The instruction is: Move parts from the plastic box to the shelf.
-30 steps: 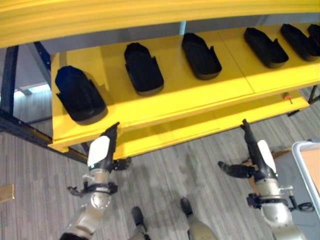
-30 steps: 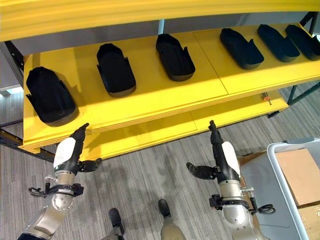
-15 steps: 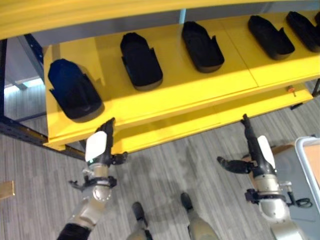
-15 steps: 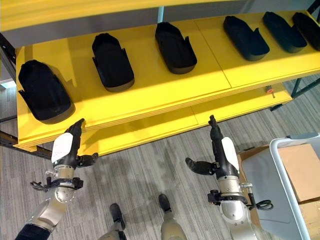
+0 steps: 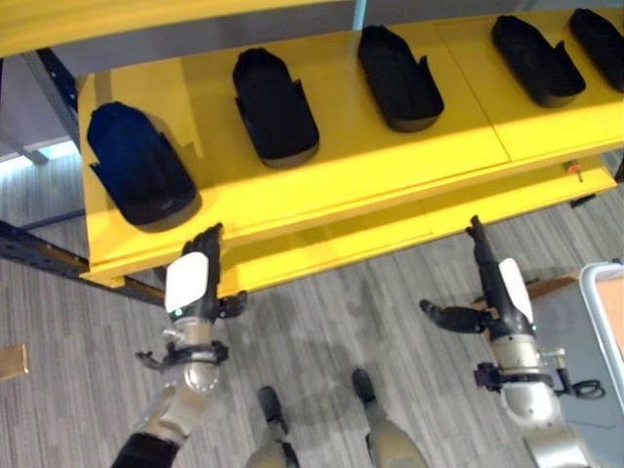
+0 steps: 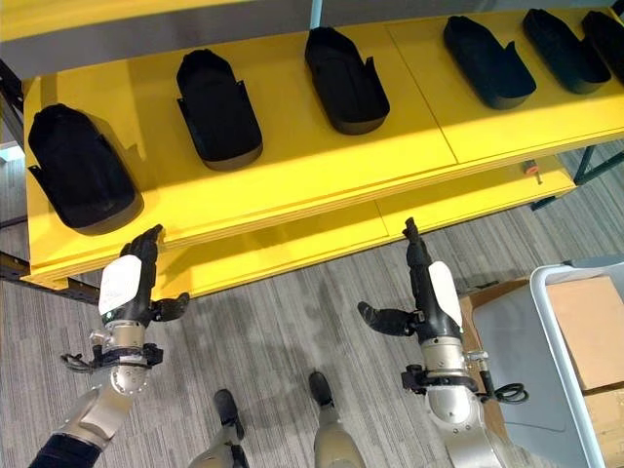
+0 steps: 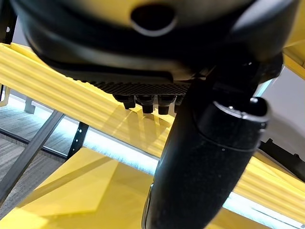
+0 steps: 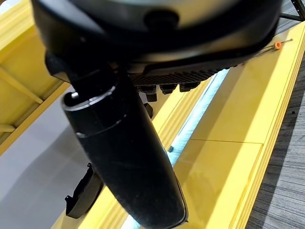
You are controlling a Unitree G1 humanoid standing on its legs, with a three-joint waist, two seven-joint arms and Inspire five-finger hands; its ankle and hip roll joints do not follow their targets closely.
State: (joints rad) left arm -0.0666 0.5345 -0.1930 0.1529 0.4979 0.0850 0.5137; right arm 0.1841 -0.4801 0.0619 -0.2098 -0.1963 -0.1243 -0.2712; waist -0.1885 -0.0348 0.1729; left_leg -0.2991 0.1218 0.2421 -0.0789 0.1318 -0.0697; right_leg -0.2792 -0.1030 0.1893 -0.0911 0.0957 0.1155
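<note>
Several black moulded plastic parts [image 6: 219, 107] lie in a row across the top of the frame on the yellow shelf [image 6: 322, 171]. Below, left hand [image 6: 132, 283] and right hand [image 6: 421, 292] hang empty, fingers straight.

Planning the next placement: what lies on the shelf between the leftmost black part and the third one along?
One black part, standing apart from both, seen in the right eye view.
</note>
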